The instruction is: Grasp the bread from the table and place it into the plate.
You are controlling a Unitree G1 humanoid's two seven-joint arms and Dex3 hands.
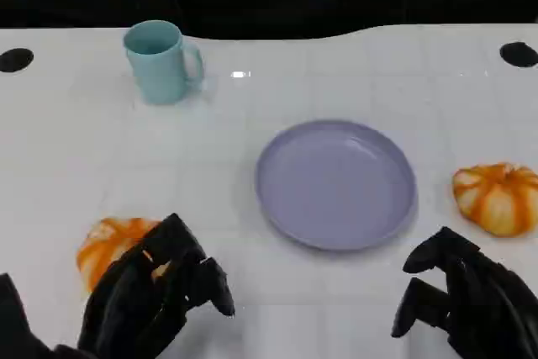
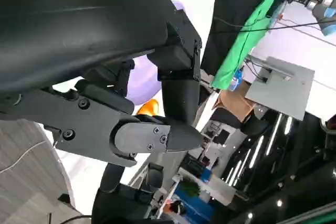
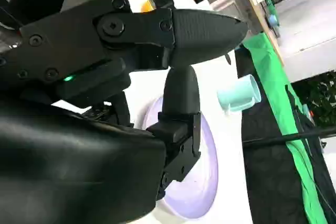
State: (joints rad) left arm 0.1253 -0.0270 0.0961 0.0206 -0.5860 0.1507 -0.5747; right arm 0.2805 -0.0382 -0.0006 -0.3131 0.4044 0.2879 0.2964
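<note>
Two orange-and-white striped breads lie on the white table. One bread (image 1: 108, 248) sits at the near left, its right part hidden under my left hand (image 1: 155, 296), whose fingers are held above it without closing on it. The left wrist view shows a sliver of the other bread (image 2: 147, 107) between the fingers. The other bread (image 1: 498, 197) lies at the right edge, beyond my right hand (image 1: 466, 298), which holds nothing with its fingers apart. The lavender plate (image 1: 336, 182) stands bare in the middle, between the two hands and farther back.
A teal mug (image 1: 160, 62) stands at the far left, also seen in the right wrist view as the mug (image 3: 239, 94) beyond the plate (image 3: 205, 182). Black round holes (image 1: 15, 60) mark the table's far corners. A dark edge runs along the back.
</note>
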